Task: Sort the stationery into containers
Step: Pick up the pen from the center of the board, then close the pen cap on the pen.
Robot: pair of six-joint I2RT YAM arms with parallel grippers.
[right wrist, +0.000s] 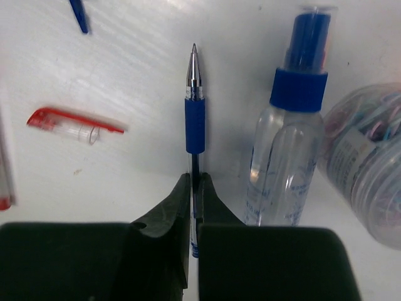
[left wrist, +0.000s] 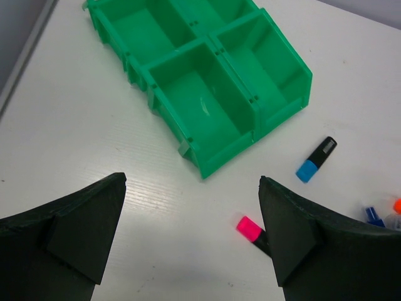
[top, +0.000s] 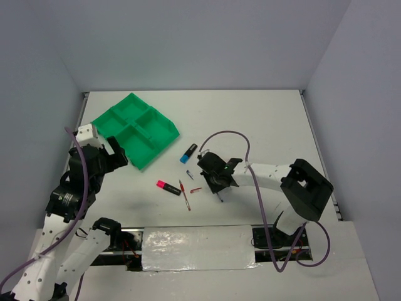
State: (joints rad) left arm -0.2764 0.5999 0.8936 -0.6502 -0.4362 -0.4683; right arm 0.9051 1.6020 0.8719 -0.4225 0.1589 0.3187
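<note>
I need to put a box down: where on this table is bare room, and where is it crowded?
Bare: the far right stretch of table, between the green tray and the right wall; also the strip left of the pink highlighter. Crowded: the centre, around the right gripper shut on the blue pen, beside a bottle.

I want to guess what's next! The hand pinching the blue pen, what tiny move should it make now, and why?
Probably lift the blue pen straight up a little. The right gripper is shut on it. The pen seems to lie on the table close beside a bottle, and the tray sits far off to the left, so the pen should clear the table first.
</note>
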